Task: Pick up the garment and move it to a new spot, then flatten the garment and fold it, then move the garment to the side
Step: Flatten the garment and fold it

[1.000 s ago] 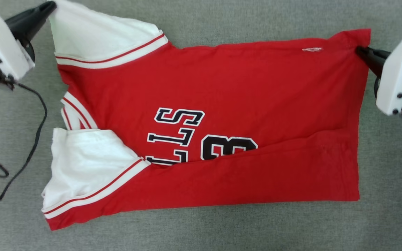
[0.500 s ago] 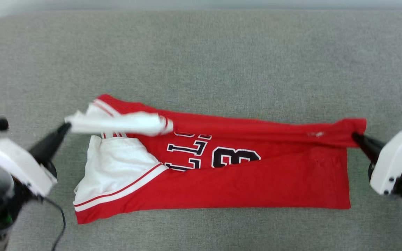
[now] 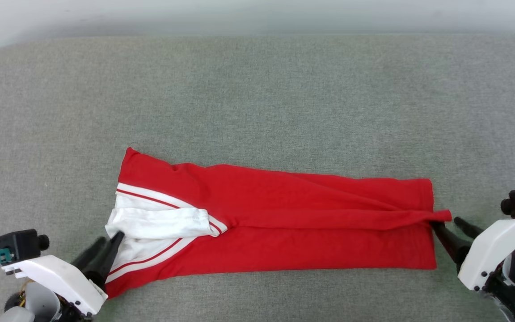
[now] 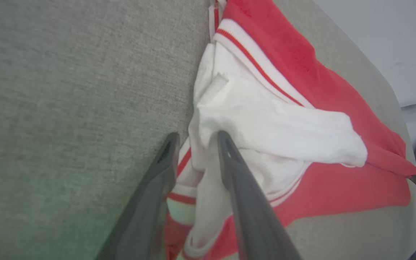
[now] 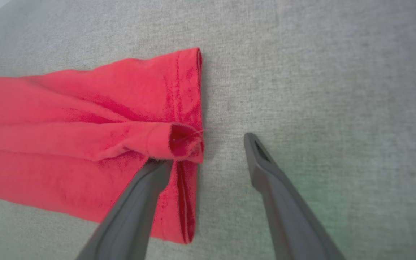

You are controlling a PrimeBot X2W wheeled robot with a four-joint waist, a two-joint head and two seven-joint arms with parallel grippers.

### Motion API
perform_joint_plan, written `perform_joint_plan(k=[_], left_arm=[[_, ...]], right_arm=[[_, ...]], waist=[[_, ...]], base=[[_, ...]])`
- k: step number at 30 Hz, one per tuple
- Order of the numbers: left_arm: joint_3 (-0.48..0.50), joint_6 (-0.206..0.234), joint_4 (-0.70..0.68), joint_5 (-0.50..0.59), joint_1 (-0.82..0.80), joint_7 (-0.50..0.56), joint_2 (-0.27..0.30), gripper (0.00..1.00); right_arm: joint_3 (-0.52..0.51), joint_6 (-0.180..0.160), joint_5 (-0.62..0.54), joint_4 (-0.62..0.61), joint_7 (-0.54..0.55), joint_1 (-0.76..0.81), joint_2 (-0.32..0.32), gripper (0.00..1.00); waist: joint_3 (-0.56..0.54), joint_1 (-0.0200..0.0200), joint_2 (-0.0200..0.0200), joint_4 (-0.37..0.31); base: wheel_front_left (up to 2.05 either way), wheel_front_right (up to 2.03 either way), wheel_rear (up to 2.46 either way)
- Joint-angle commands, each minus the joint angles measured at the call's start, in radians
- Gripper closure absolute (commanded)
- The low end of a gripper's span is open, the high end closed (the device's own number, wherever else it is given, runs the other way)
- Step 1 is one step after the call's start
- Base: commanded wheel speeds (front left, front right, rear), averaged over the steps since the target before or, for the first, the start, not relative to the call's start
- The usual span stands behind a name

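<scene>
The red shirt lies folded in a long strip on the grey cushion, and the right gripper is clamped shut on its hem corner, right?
No: the right gripper is open, as the right wrist view shows, its jaws apart beside the hem corner. The garment does lie folded on the grey cushion.

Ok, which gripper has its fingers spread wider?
The right gripper, at the red hem of the garment: its fingers stand far apart, while the left gripper's sit close together by the white sleeve.
</scene>
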Motion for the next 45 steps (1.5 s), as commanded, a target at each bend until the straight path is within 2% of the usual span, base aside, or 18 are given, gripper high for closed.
perform_joint_plan(k=[1, 5, 9, 14, 19, 22, 25, 28, 38, 39, 40, 41, 42, 43, 45], left_arm=[[0.01, 0.013, -0.004, 0.026, -0.003, -0.038, -0.006, 0.0], [0.031, 0.069, -0.037, 0.102, -0.014, -0.155, -0.026, 0.0], [0.046, 0.124, -0.109, 0.163, -0.033, -0.237, -0.047, 0.0], [0.071, 0.205, -0.193, 0.258, -0.064, -0.295, -0.096, 0.0], [0.117, 0.291, -0.277, 0.424, -0.069, -0.312, -0.127, 0.0], [0.163, 0.326, -0.332, 0.542, -0.063, -0.313, -0.159, 0.0], [0.193, 0.341, -0.374, 0.646, -0.049, -0.314, -0.19, 0.0], [0.213, 0.337, -0.396, 0.711, -0.033, -0.314, -0.223, 0.0], [0.247, 0.274, -0.363, 0.779, -0.014, -0.314, -0.274, 0.0], [0.248, 0.27, -0.356, 0.779, -0.014, -0.314, -0.276, 0.0], [0.248, 0.27, -0.356, 0.779, -0.014, -0.314, -0.276, 0.0], [0.247, 0.264, -0.35, 0.781, -0.011, -0.314, -0.278, 0.0], [0.247, 0.261, -0.344, 0.782, -0.009, -0.314, -0.279, 0.0], [0.247, 0.255, -0.339, 0.784, -0.01, -0.314, -0.281, 0.0], [0.241, 0.246, -0.329, 0.784, -0.011, -0.314, -0.282, 0.0]], right_arm=[[0.002, 0.0, 0.004, -0.019, -0.021, 0.014, -0.014, 0.0], [0.008, 0.0, 0.009, -0.103, -0.041, 0.023, -0.023, 0.0], [-0.028, 0.0, 0.006, -0.181, 0.012, 0.009, -0.023, 0.0], [-0.102, 0.0, -0.013, -0.222, 0.152, -0.026, -0.008, 0.0], [-0.184, 0.0, -0.052, -0.219, 0.325, -0.051, 0.012, 0.0], [-0.221, 0.0, -0.074, -0.208, 0.404, -0.058, 0.025, 0.0], [-0.242, 0.0, -0.092, -0.19, 0.458, -0.057, 0.041, 0.0], [-0.255, 0.0, -0.104, -0.158, 0.484, -0.062, 0.06, 0.0], [-0.22, 0.0, -0.077, 0.031, 0.477, -0.08, 0.103, 0.0], [-0.208, 0.0, -0.071, 0.046, 0.475, -0.079, 0.108, 0.23], [-0.208, 0.0, -0.071, 0.046, 0.475, -0.079, 0.108, 0.23], [-0.198, 0.0, -0.068, 0.062, 0.477, -0.08, 0.11, 0.52], [-0.187, 0.0, -0.064, 0.073, 0.474, -0.08, 0.111, 0.71], [-0.177, 0.0, -0.057, 0.079, 0.468, -0.081, 0.11, 1.0], [-0.158, 0.0, -0.051, 0.084, 0.454, -0.09, 0.101, 1.0]], waist=[[-0.011, 0.0001, 0.0, -0.007], [-0.037, 0.0001, 0.0, -0.02], [-0.057, 0.0001, 0.0, -0.031], [-0.07, 0.0001, 0.0, -0.027], [-0.07, 0.0001, 0.0, 0.001], [-0.065, 0.0001, 0.0, 0.026], [-0.056, 0.0001, 0.0, 0.053], [-0.044, 0.0001, 0.0, 0.077], [-0.002, 0.0001, 0.0, 0.115], [0.0, 0.0001, 0.0, 0.114], [0.0, 0.0001, 0.0, 0.114], [0.0, 0.0001, 0.0, 0.113], [0.0, 0.0001, 0.0, 0.112], [0.0, 0.0001, 0.0, 0.111], [-0.003, 0.0001, 0.0, 0.109]], base=[[0.0, 0.0, 0.0], [0.0, 0.0, 0.0], [0.0, 0.0, 0.0], [0.0, 0.0, 0.0], [0.0, 0.0, 0.0], [0.0, 0.0, 0.0], [0.0, 0.0, 0.0], [0.0, 0.0, 0.0], [0.0, 0.0, 0.0], [0.0, 0.0, 0.0], [0.0, 0.0, 0.0], [0.0, 0.0, 0.0], [0.0, 0.0, 0.0], [0.0, 0.0, 0.0], [0.0, 0.0, 0.0]])
